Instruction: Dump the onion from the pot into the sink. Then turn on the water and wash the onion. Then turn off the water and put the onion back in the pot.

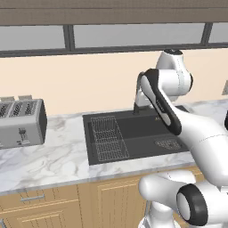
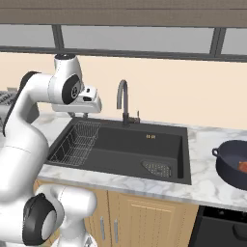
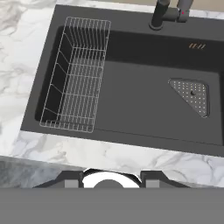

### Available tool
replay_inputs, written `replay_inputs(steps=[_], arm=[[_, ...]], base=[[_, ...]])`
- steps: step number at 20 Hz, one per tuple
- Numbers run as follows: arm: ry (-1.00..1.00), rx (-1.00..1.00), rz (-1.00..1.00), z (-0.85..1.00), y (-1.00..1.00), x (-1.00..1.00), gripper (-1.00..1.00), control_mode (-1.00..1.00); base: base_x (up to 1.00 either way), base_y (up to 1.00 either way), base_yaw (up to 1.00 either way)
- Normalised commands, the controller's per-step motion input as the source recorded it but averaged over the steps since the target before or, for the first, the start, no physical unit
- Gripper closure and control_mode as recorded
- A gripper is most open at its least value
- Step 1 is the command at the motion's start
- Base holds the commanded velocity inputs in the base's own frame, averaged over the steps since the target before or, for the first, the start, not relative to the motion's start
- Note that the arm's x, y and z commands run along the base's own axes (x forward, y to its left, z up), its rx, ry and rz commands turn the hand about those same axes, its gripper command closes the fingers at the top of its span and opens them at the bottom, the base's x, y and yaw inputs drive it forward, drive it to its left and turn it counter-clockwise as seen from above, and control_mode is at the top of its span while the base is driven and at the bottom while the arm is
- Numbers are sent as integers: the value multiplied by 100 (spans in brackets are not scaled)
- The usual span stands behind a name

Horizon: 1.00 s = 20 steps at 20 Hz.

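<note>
The robot's two-finger gripper (image 2: pixel 85 114) hovers over the dark grey rectangular sink (image 2: pixel 120 144), can't tell how wide its jaws are. Small orange-red onion (image 2: pixel 242 166) sits in the dark round pot (image 2: pixel 230 164) at the marble counter's (image 2: pixel 202 181) right edge.

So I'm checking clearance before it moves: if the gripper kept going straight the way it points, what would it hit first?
Probably the bare floor of the sink, between the wire rack and the drain; depth is hard to judge.

- Marble counter (image 1: pixel 53 160) with a silver toaster (image 1: pixel 21 122) at its left end.
- Beige wall (image 1: pixel 89 84) behind the counter, window (image 1: pixel 133 35) above.
- Wooden cabinets (image 1: pixel 67 200) beneath the counter.
</note>
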Motion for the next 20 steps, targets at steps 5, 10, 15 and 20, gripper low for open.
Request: replay_inputs(steps=[5,10,15,20], arm=[[0,2,-4,0,-35,-32,-100,-100],[-1,7,-5,2,-95,-41,-100,-100],[0,8,-12,1,-100,-1,-100,-100],[10,3,-26,1,-100,1,-100,-100]], base=[[0,0,0],[0,0,0],[0,0,0],[0,0,0]])
